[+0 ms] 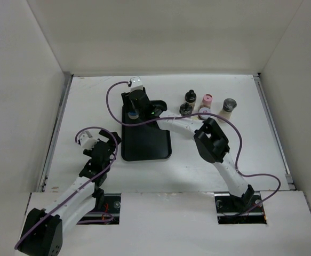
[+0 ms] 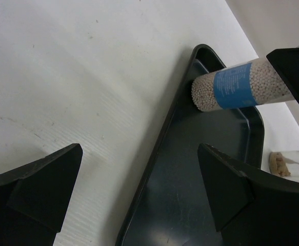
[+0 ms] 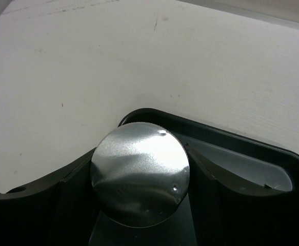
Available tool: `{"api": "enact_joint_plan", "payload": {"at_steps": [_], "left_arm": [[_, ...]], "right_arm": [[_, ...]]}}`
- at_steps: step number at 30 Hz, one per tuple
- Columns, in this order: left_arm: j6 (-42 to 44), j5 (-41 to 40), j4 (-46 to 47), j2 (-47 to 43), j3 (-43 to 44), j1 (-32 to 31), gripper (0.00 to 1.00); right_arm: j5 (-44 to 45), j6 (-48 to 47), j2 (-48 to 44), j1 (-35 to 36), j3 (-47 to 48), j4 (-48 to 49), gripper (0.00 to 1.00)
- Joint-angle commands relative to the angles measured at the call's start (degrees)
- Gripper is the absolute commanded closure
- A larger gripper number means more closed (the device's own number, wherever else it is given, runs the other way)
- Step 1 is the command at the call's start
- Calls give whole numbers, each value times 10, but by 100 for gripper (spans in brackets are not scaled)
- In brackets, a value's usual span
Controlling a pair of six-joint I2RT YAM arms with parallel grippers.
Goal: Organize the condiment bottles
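Observation:
My right gripper (image 1: 136, 106) is shut on a condiment bottle (image 2: 239, 85) with a white granular body and a blue band. It holds the bottle over the far left corner of the flat black tray (image 1: 144, 144). In the right wrist view the bottle's shiny silver cap (image 3: 139, 174) fills the gap between the fingers (image 3: 72, 200). Whether the bottle's base rests on the tray floor (image 2: 190, 195) I cannot tell. My left gripper (image 1: 107, 145) stands open, its fingers just outside the tray's left rim (image 2: 162, 148) and holding nothing. Several more bottles (image 1: 207, 100) stand together at the back right.
That group has black (image 1: 189, 96), pink and grey (image 1: 229, 105) caps and stands right of the tray, just behind the right arm's elbow (image 1: 211, 140). White walls close in the table (image 1: 86, 106) on three sides. A purple cable (image 1: 112, 88) loops over the tray's far end.

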Motion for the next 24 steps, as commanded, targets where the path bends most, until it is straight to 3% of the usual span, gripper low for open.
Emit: {"api": "enact_joint_plan", "payload": {"at_steps": [1,3,6,10,14,17,21,24], "left_arm": [[-4,3,28,9,-2,-2,0],[-4,4,30,9,-3,-2,0],[-4,3,36,18,-2,-3,0],[-2,4,38,13,-2,-3,0],[0,6,36,15,-2,-2,0],[0,6,39,9,-3,-4,0],[-1,10,42,20,0,-8,0],[0,9,42,20,8,-9,0]], "right_arm": [[6,6,4,3,39,64,40],[10,8,-1,7,30,64,25],[11,8,-38,9,1,78,12],[8,8,-154,9,-93,128,7],[8,6,-292,9,-230,184,7],[22,5,-400,1,-350,198,19],[49,9,-507,-35,-479,163,58],[50,32,-541,-65,-513,82,60]]}}
